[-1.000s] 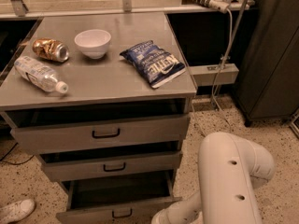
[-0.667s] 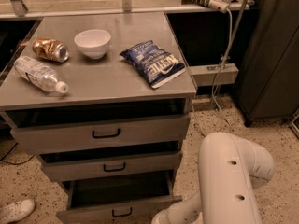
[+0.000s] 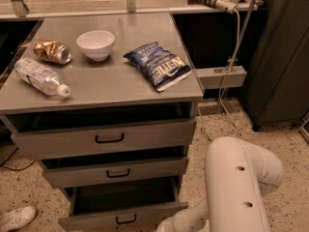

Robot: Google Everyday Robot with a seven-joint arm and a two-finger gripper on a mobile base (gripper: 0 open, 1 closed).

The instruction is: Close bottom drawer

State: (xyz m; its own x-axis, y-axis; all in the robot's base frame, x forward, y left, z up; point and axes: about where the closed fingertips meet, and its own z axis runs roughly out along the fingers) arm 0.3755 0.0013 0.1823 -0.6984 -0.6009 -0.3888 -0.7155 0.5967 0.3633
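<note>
- Three grey metal drawers stacked in a cabinet [image 3: 120, 88], all partly pulled out.
- bottom drawer [image 3: 96, 221]: lowest of the stack, at the frame's lower edge left of centre, out farther than the two above.
- Long shallow tray with a dark, shadowed interior; nothing can be made out inside it.
- Low flat grey front, slightly skewed, with the right end higher in the picture than the left.
- Small black bar handle [image 3: 126, 220] centred on the front; the front's lower edge is cut off by the frame.
- middle drawer [image 3: 82, 175]: out a little, with its own black handle.
- top drawer [image 3: 63, 141]: taller front, out a little, dark gap above it.
- On the cabinet top: white bowl [image 3: 95, 44], blue chip bag [image 3: 160, 65], crushed can [image 3: 52, 51] and a clear water bottle [image 3: 41, 77] lying on its side.
- White robot arm [image 3: 236, 187] at lower right, elbow up, with its forearm running down-left to the bottom edge just beside the bottom drawer's right front corner.
- gripper: not visible, past the bottom edge where the forearm leaves the frame; cannot tell whether it is open, closed or holding anything.
- White shoe [image 3: 17, 217] on the speckled floor at lower left.
- Dark cabinet [image 3: 280, 62] stands to the right.
</note>
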